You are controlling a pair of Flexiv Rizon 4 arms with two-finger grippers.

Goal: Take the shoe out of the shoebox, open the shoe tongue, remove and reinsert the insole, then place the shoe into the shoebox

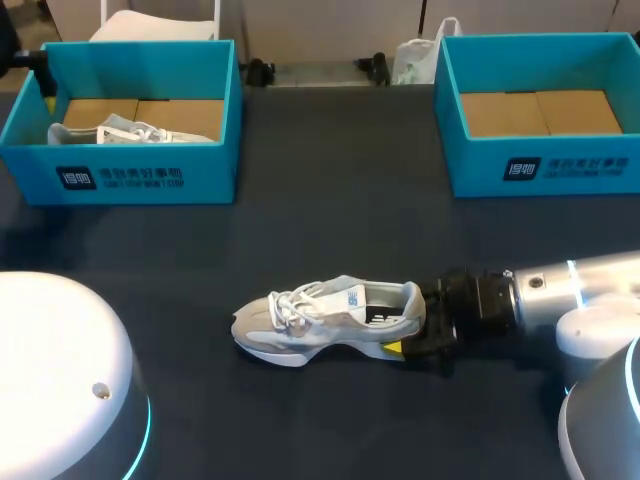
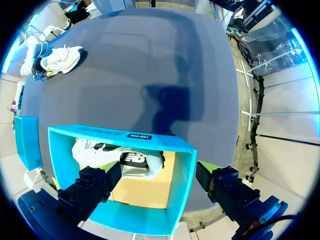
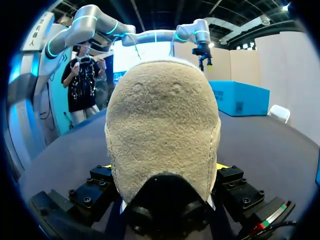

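Counter point(image 1: 330, 210) cloth is dark and bears two teal boxes. One shoebox point(image 2: 115, 135) lies right under the left end effector point(image 2: 157, 180), whose fingers stand wide apart and hold nothing. A pale second shoe point(image 2: 135, 160) rests inside it. The other shoebox point(image 1: 540, 165) sits well beyond the right end effector point(image 1: 415, 337), which is closed on the heel of the white shoe point(image 1: 320, 320), upright on its sole.

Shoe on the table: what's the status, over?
Right claw shut on shoe heel, shoe on table. Left claw open over shoebox holding second shoe. No obstruction seen.
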